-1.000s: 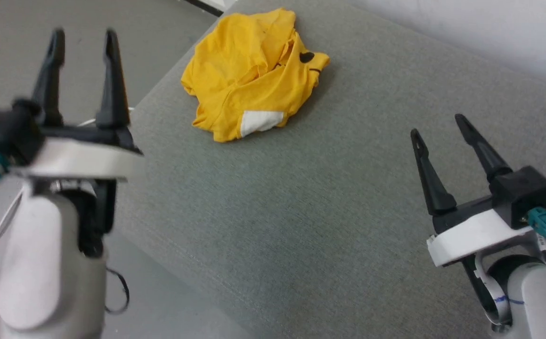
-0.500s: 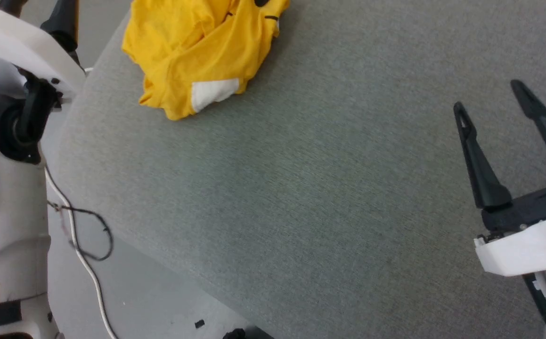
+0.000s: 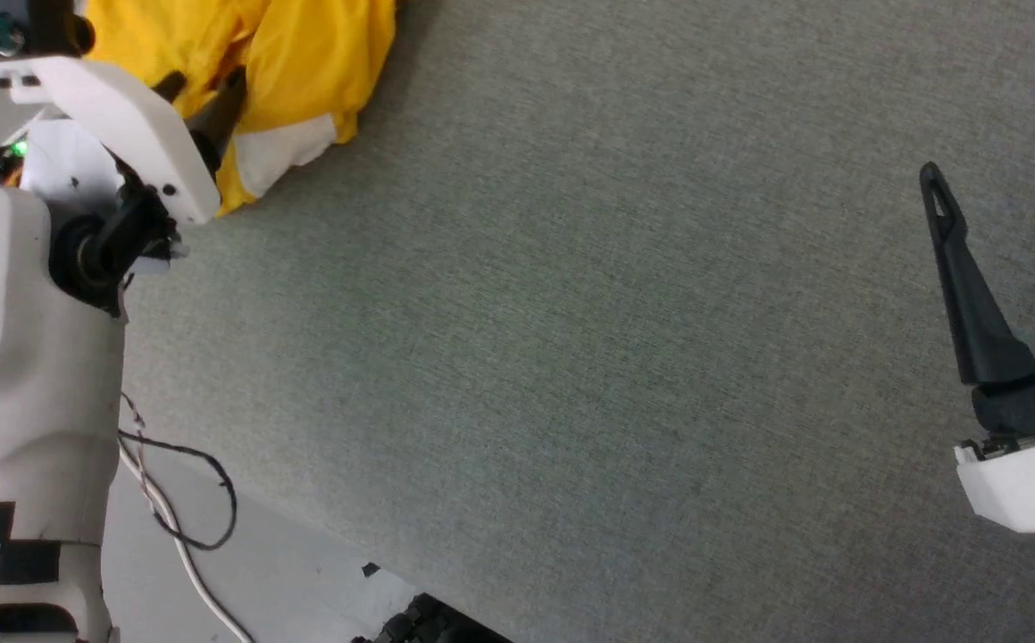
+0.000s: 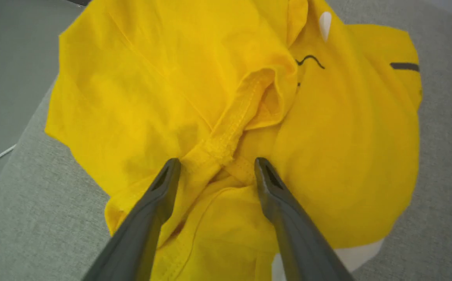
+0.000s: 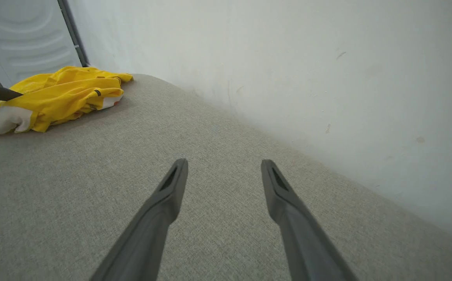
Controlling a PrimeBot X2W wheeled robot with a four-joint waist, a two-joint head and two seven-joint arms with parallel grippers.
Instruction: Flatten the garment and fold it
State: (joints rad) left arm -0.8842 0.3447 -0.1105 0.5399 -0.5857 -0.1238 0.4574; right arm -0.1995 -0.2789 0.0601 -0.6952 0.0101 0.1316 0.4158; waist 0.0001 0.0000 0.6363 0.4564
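The garment (image 3: 303, 54) is a crumpled bright yellow heap with a white patch, lying at the far left corner of the grey padded table (image 3: 571, 313). My left gripper (image 3: 200, 94) reaches onto its near edge. In the left wrist view the garment (image 4: 151, 78) lies bunched, and the left gripper (image 4: 216, 160) is open with its tips on either side of a stitched ridge of cloth. My right gripper (image 3: 995, 147) hangs open over bare table at the right, far from the shirt. The right wrist view has the garment (image 5: 62, 93) at its far left and the right gripper (image 5: 224, 162) holding nothing.
A white wall (image 5: 288, 58) runs along the table's far side. The table's rounded near-left edge drops to a grey floor where black and white cables (image 3: 178, 500) lie. The broad grey surface stretches between the two grippers.
The head camera has swung, so the garment now sits at the view's upper left. My left arm has reached forward until its open fingers are on the shirt. The right gripper stays open.
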